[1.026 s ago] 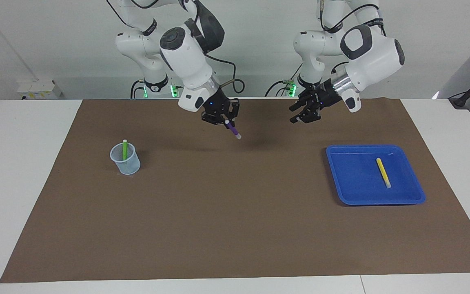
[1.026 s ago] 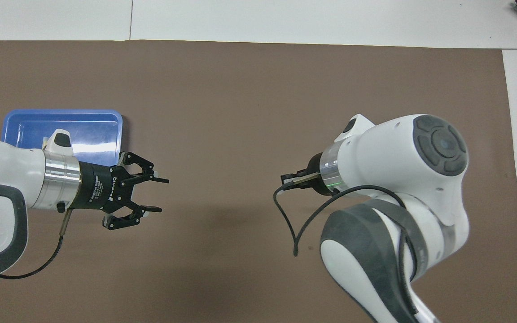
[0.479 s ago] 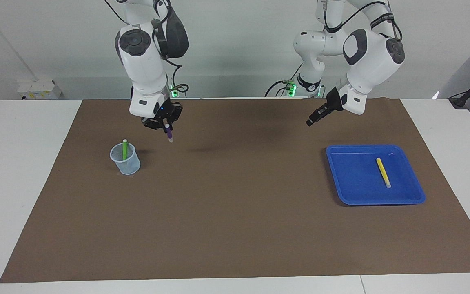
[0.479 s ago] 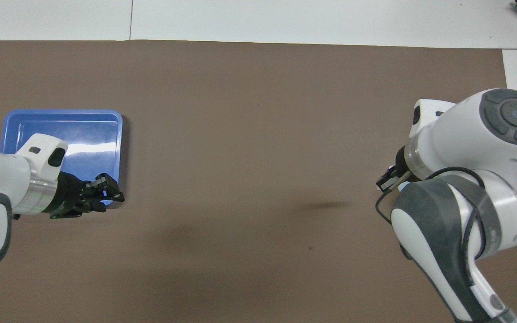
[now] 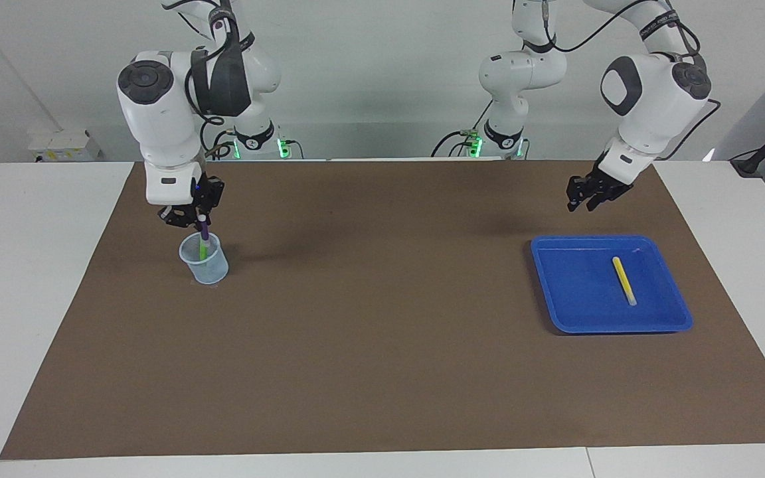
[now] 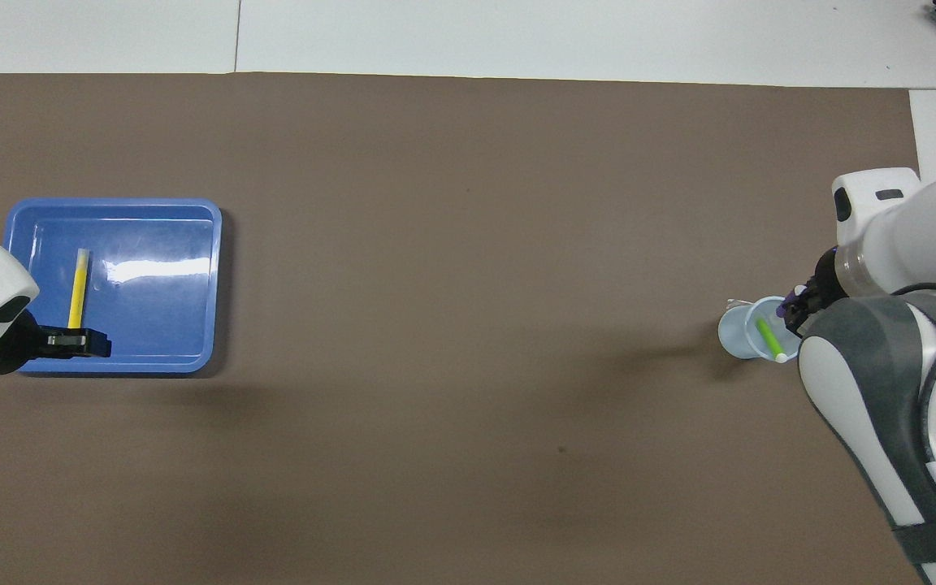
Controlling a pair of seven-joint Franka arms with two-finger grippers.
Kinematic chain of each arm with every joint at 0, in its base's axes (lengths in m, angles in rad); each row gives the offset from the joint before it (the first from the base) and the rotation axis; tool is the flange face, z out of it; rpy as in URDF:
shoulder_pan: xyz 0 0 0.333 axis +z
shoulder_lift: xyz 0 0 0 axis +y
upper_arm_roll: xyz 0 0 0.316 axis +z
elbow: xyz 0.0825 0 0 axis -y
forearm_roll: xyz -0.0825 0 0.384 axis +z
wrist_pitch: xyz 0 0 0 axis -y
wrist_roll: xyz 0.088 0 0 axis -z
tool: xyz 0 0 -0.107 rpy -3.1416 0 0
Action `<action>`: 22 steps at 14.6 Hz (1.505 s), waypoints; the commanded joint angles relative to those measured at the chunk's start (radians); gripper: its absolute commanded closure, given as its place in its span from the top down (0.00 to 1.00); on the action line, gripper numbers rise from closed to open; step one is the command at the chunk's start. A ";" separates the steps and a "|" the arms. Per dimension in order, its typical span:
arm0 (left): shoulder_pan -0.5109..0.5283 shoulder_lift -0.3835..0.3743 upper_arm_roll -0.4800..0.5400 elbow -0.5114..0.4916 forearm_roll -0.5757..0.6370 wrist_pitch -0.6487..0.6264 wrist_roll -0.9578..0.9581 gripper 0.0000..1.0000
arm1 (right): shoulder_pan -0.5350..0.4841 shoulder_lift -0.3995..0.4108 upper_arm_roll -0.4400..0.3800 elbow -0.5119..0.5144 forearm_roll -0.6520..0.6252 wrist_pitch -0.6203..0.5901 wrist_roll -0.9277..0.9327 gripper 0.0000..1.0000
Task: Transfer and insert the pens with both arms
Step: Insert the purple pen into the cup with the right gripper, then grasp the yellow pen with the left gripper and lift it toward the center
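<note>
Purple pen hangs tip-down over the cup, pinched in the right end effector; green pen already inside. Released tilted, it could catch the rim and tip the cup. Yellow pen lies in the blue tray; left end effector hovers near the tray, jaw width unclear.

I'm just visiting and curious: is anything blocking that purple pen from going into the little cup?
Nothing visible blocks it. The right gripper holds the purple pen upright over the clear cup, its lower end already at the mouth. The green pen stands inside, leaving room beside it.
</note>
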 commanded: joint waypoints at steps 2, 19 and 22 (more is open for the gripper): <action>0.078 0.083 -0.009 -0.006 0.060 0.136 0.097 0.55 | -0.074 -0.030 0.016 -0.111 -0.003 0.093 -0.002 0.00; 0.135 0.464 -0.007 0.079 0.104 0.604 0.127 0.39 | -0.131 -0.002 0.018 -0.167 0.121 0.106 -0.005 0.91; 0.132 0.464 -0.007 0.075 0.104 0.598 0.127 0.00 | -0.114 0.000 0.027 -0.125 0.253 0.086 -0.002 1.00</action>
